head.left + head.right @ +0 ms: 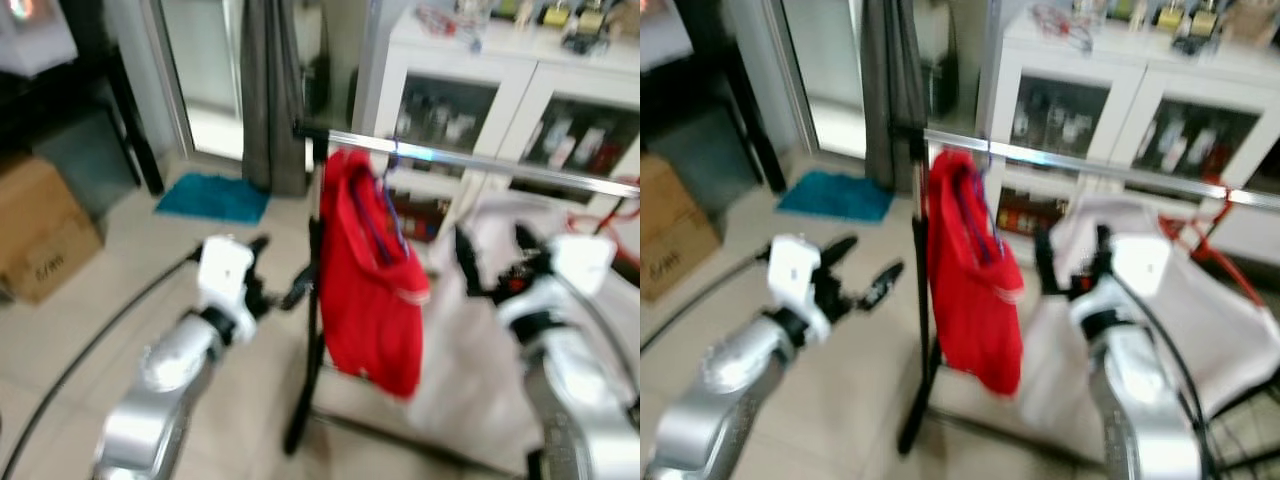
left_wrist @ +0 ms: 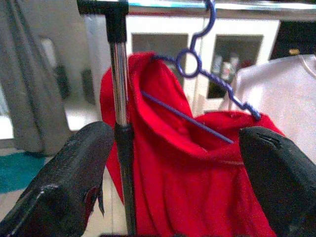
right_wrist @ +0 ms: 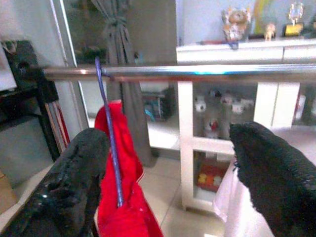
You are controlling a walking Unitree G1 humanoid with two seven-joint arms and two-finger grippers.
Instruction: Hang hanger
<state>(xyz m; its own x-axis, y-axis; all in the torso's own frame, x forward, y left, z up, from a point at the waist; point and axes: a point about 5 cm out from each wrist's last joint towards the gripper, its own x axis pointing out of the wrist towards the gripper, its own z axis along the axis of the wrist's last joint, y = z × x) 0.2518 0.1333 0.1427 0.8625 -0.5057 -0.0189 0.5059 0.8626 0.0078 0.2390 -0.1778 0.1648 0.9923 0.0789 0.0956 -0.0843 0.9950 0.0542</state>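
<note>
Hanger w/ red shirt sits hooked on the chrome rail, near its left end, right beside the black upright post. Shirt droops lopsided; hanger's near arm shows bare at the neck opening. Left gripper hovers just left of the shirt, fingers spread apart, nothing between them. Right gripper waits on the right, near side of the rail, jaws wide too, empty. Hook looks seated, so imo the job now is a clean exit: draw both arms straight back toward the robot, fingers kept apart, no snagging fabric or nudging the hook. White garment hangs just right, so give it room.
</note>
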